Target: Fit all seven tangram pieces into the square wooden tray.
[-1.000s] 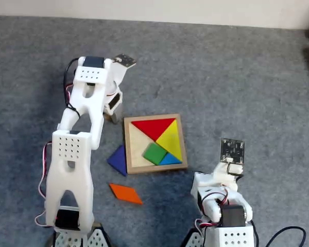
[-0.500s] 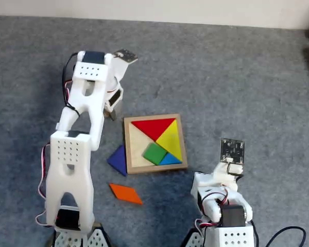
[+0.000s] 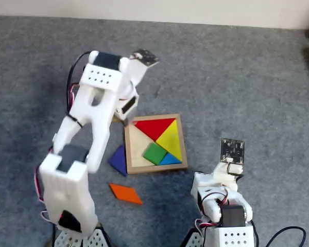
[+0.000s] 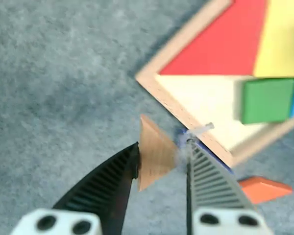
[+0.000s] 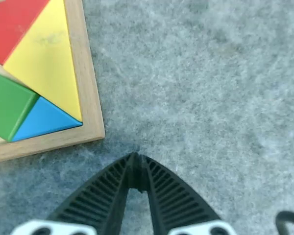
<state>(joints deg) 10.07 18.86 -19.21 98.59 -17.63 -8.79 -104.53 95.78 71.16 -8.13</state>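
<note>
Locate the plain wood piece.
In the left wrist view, the wood piece sits gripped in the left end effector, just outside the tray at the corner by the red triangle.

The table (image 3: pixel 237 77) was covered in a grey, carpet-like cloth under soft, even light, and a pale wall (image 3: pixel 195 10) ran along its far edge.

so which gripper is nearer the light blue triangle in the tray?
Right. The right gripper sits just off the tray corner holding the light blue triangle; the left gripper is at the diagonally opposite corner.
</note>
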